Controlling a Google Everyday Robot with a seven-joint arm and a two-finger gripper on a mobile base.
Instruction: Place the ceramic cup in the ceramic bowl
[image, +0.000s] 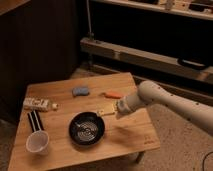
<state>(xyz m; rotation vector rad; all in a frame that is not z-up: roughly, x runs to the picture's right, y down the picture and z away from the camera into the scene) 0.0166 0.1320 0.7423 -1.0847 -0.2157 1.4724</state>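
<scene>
Robot's gripper (106, 111) hovered at upper right rim of black bowl (86, 129); whether open or closed, cannot tell; white cup (37, 142) stood upright near front left corner of wooden table (131, 134), left of bowl, apart from it; blue sponge (80, 91) lay behind.

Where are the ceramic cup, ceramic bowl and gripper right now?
ceramic cup (37, 143): camera view, white inside of the cup.
ceramic bowl (86, 129): camera view, ringed black inside.
gripper (105, 112): camera view, its tip, by the bowl's upper-right rim.
</scene>
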